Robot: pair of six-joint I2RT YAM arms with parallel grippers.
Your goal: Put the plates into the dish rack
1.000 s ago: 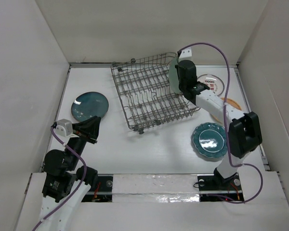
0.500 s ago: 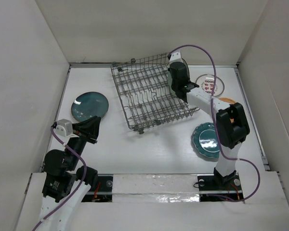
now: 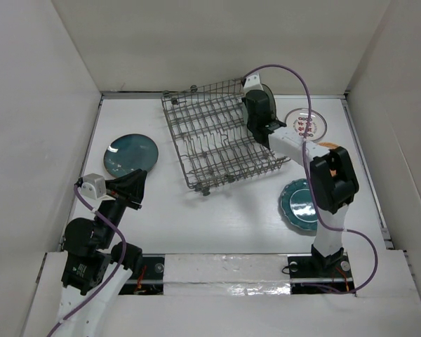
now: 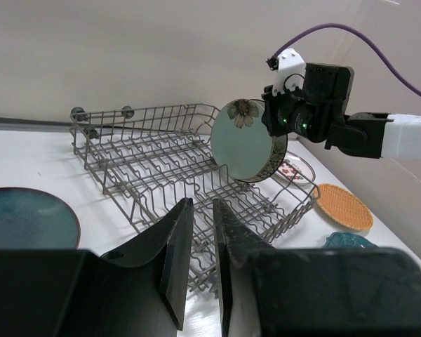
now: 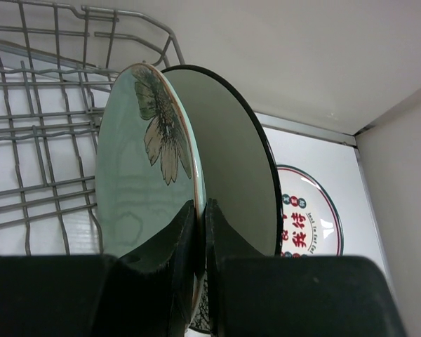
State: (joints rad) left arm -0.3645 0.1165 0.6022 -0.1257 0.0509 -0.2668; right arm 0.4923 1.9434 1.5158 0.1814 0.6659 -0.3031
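Note:
My right gripper (image 5: 200,207) is shut on the rim of the pale green flowered plate (image 5: 144,175). It holds the plate upright on edge over the far right corner of the grey wire dish rack (image 3: 210,140). The left wrist view shows that plate (image 4: 242,140) above the rack (image 4: 161,161). My left gripper (image 4: 202,210) is empty, its jaws a narrow gap apart, near the table's front left (image 3: 137,184). A dark teal plate (image 3: 131,154) lies left of the rack. The teal scalloped plate (image 3: 302,203), orange plate (image 4: 344,207) and white red-marked plate (image 3: 305,123) lie to its right. A cream patterned plate stands right behind the flowered one.
White walls enclose the table on the left, back and right. The right arm (image 3: 330,175) stretches over the orange and scalloped plates and hides part of each. The rack sits skewed, its near corner (image 3: 196,186) pointing at the left arm.
My right gripper has moved the flowered plate slightly left and down, over the rack's far right corner. The left arm has not moved.

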